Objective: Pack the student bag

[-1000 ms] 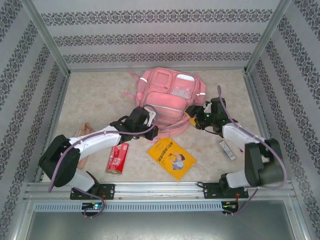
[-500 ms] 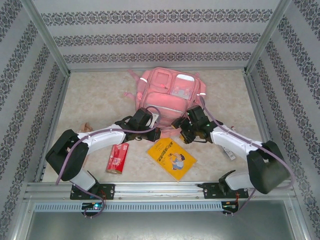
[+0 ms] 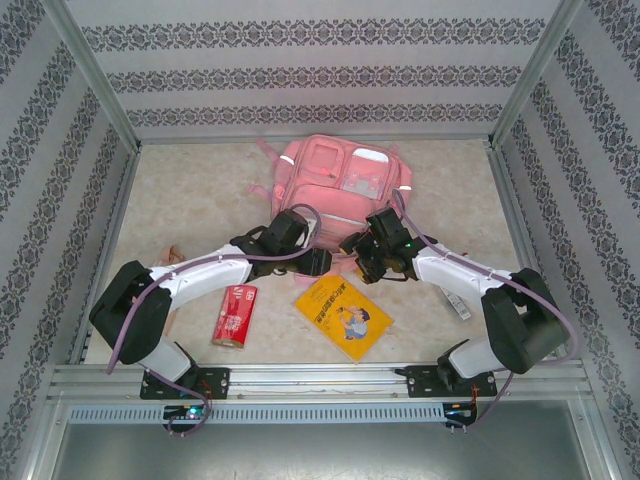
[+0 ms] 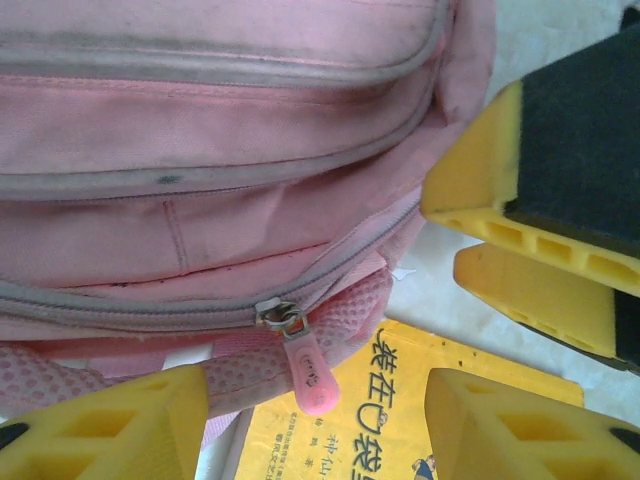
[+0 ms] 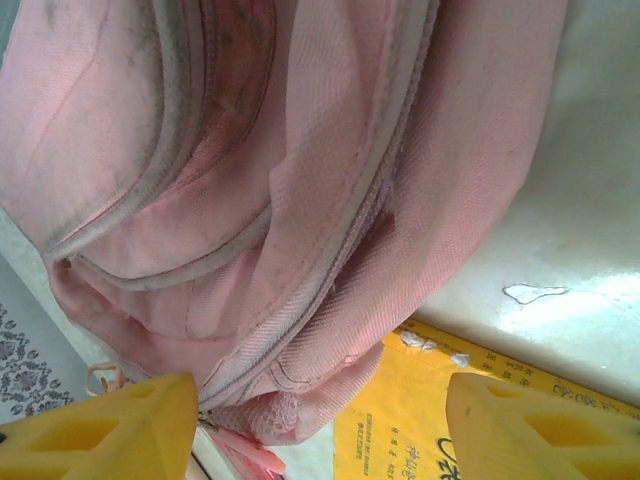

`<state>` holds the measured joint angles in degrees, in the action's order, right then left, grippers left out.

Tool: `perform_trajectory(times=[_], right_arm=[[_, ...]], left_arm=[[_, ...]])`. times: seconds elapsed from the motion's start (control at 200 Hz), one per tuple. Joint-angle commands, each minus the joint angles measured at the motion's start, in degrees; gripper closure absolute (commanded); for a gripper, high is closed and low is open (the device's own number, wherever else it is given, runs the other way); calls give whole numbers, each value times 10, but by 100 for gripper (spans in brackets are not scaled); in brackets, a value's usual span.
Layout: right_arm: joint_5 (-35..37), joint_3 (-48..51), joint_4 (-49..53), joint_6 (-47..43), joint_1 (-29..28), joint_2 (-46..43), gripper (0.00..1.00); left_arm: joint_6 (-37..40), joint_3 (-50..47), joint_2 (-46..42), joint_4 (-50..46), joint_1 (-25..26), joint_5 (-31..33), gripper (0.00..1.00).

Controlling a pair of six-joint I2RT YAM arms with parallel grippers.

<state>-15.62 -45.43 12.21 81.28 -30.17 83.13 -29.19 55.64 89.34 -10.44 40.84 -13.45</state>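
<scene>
The student bag [image 3: 340, 185] lies flat at the back middle of the table, its near edge toward the arms. My left gripper [image 3: 322, 263] sits at that near edge and is open. In the left wrist view its yellow fingers [image 4: 110, 425] straddle a pink zipper pull [image 4: 305, 365] hanging from the bag [image 4: 220, 150]. My right gripper [image 3: 354, 250] is close beside it, also open; its fingertips [image 5: 545, 430] frame the bag's bottom corner [image 5: 300, 200]. The yellow book [image 3: 343, 316] lies just under both grippers.
A red packet [image 3: 234, 315] lies left of the yellow book. A small grey-white stick [image 3: 455, 300] rests near the right arm, and a pale pink object [image 3: 170, 258] lies by the left arm. Patterned walls enclose the table on three sides.
My right gripper has swung left and nearer, from the bag's right side to its near edge beside the left gripper. The left gripper has stayed almost in place.
</scene>
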Motion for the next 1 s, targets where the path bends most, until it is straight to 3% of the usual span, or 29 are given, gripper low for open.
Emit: perform_trajectory(times=[0.0, 0.26, 0.38, 0.505, 0.575, 0.735, 0.994], right_arm=[[25, 2, -14, 8, -3, 9, 34], [11, -14, -52, 18, -3, 45, 35], [11, -18, -64, 22, -3, 65, 37], [7, -18, -77, 25, -3, 84, 38], [3, -18, -83, 27, -3, 92, 39], [3, -17, -91, 25, -3, 104, 40], [-1, -19, -101, 26, -1, 121, 42]], left_arm=[[-33, 41, 36, -39, 29, 33, 41], [-71, 80, 90, -89, 52, 88, 42], [-101, 84, 95, -112, 52, 133, 50], [-110, 86, 92, -134, 52, 164, 65], [-106, 86, 90, -142, 52, 170, 67], [-90, 82, 95, -131, 52, 139, 74], [-77, 41, 82, -28, 52, 41, 81]])
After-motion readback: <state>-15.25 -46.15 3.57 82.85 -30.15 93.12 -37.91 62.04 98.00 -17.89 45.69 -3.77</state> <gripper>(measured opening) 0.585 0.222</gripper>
